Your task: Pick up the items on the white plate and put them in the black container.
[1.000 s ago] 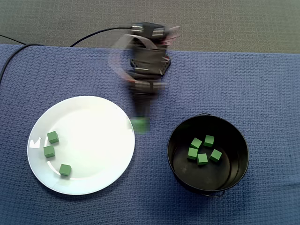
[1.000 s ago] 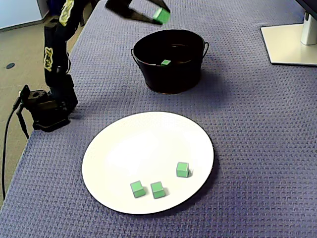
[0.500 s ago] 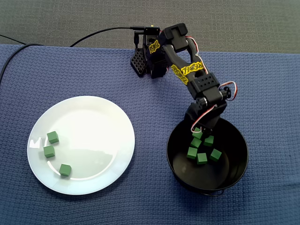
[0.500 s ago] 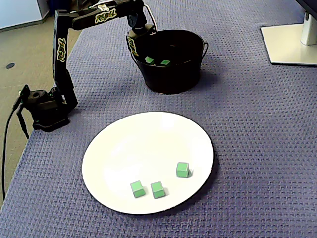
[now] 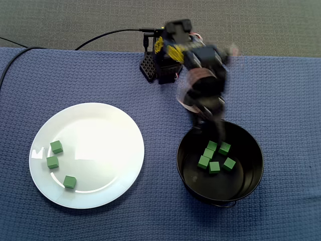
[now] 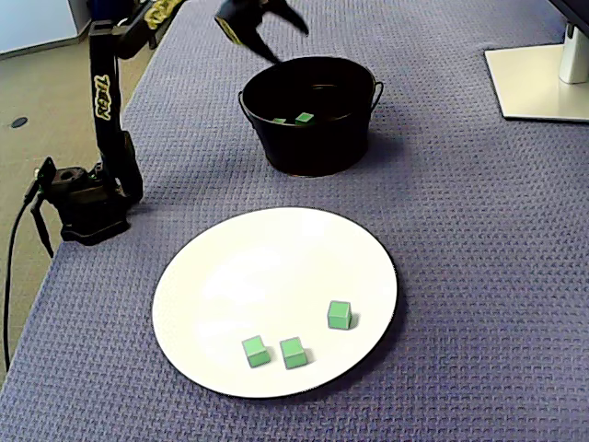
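In a fixed view my claw was spread wide, nothing in it, up over the black container's rim; in a fixed view the claw was just a blur; but there I counted six green cubes inside the container, versus only two peeking out elsewhere; three more green cubes sat near the white plate's left edge.

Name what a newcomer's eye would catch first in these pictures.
The white plate stands out on the blue cloth, three green cubes near its left edge in a fixed view. Right of it, the black container holds more of them, with the open gripper above its rim.
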